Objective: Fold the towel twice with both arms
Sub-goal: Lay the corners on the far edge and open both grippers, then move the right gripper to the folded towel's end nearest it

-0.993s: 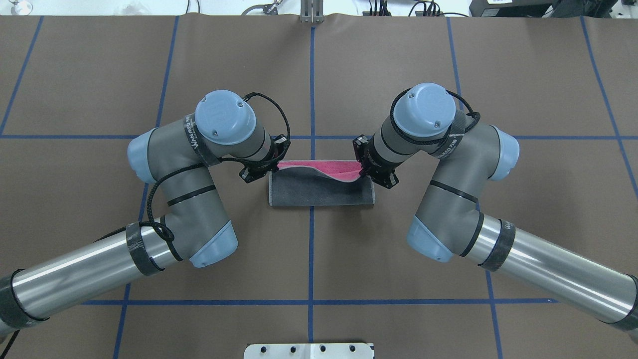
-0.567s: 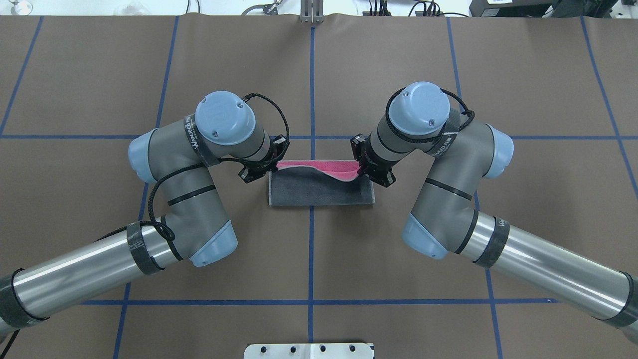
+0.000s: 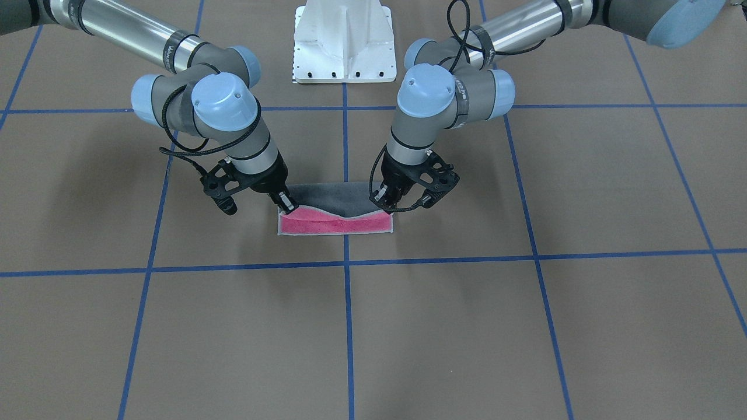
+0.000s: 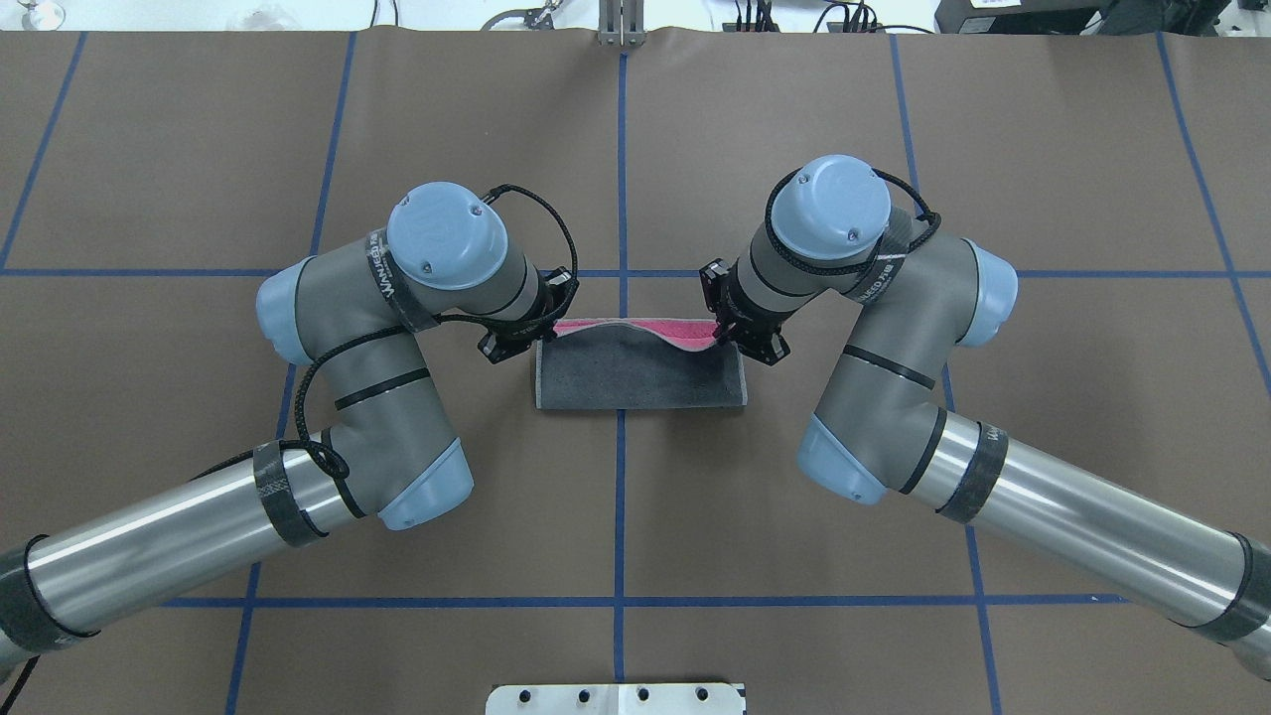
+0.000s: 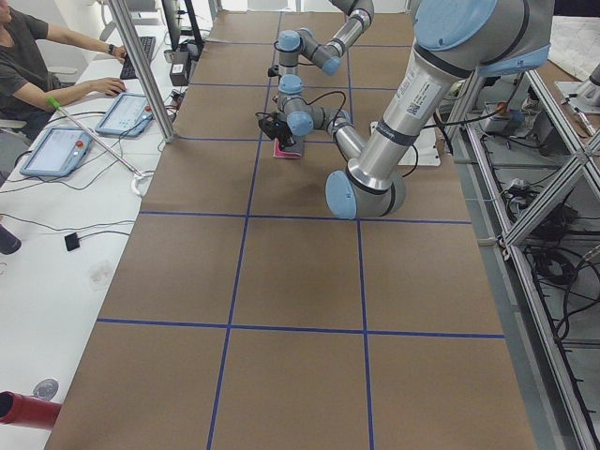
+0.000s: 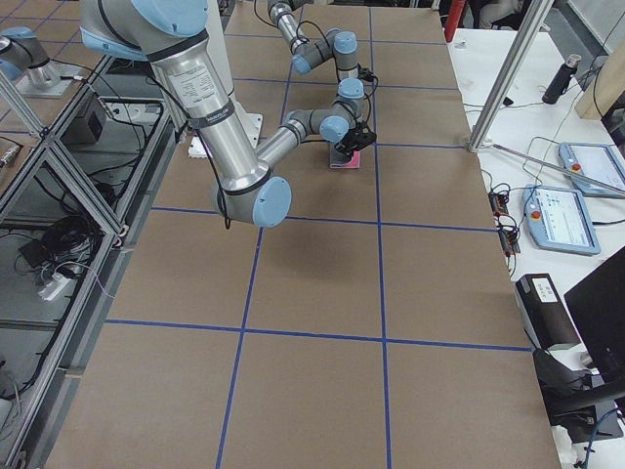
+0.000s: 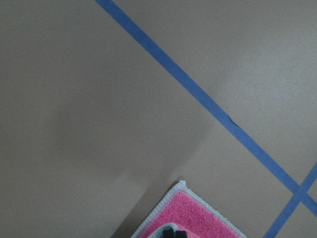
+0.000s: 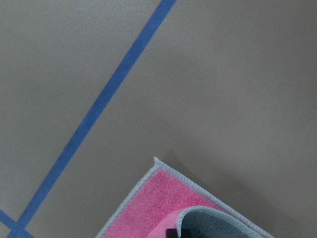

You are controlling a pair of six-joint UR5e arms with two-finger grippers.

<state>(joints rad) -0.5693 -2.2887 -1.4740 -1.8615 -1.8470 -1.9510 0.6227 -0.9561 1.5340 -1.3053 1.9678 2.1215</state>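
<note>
The towel (image 4: 640, 375) lies at the table's middle, folded over with its dark grey face up. A narrow pink strip (image 4: 685, 331) of the lower layer shows along its far edge. In the front-facing view the pink strip (image 3: 335, 225) lies nearest the camera. My left gripper (image 4: 541, 334) is shut on the upper layer's far left corner. My right gripper (image 4: 723, 333) is shut on the far right corner. Both hold the grey edge just above the pink layer, and it sags in a wave between them. The left wrist view shows a pink corner (image 7: 193, 218). The right wrist view shows pink under a curled grey edge (image 8: 213, 223).
The table is covered in brown paper (image 4: 635, 149) marked with blue tape lines (image 4: 622, 179). The white pedestal base (image 3: 343, 41) stands at the robot's side. An operator's desk with tablets (image 5: 84, 131) runs along the far side of the table.
My right arm has carried its corner farther from the robot, and the grey layer covers more of the pink. The left arm has barely moved.
</note>
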